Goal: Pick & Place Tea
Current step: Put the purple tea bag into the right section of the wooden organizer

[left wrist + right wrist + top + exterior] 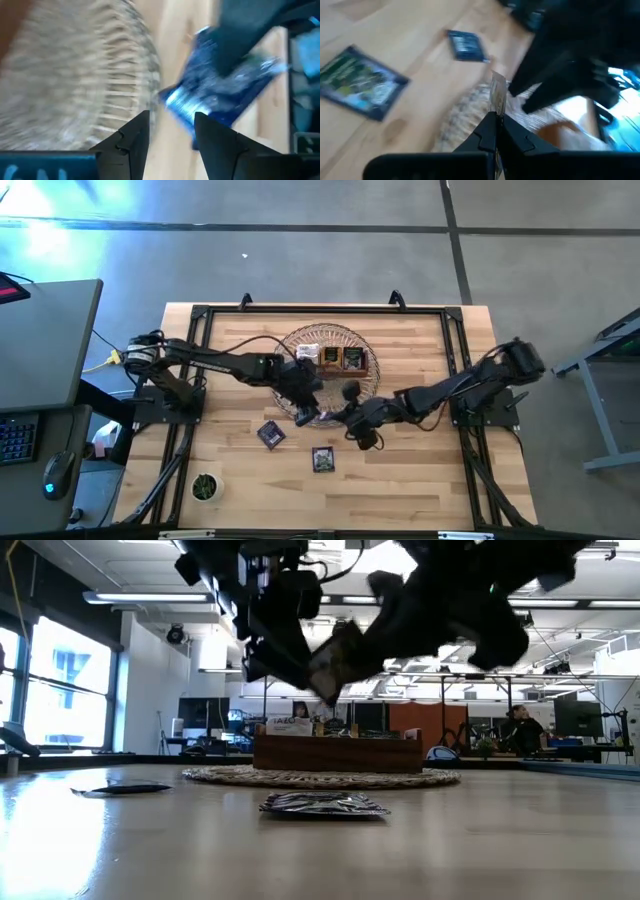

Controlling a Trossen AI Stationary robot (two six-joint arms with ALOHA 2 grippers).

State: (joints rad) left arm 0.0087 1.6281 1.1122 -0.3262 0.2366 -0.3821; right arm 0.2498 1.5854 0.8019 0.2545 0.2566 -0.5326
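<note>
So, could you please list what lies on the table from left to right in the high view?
Potted plant → dark sachet → second sachet → wooden box on the woven mat.

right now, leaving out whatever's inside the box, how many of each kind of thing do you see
tea sachets on the table: 2
tea sachet in the right gripper: 1
wooden box: 1
woven mat: 1
potted plant: 1
total: 6
</note>
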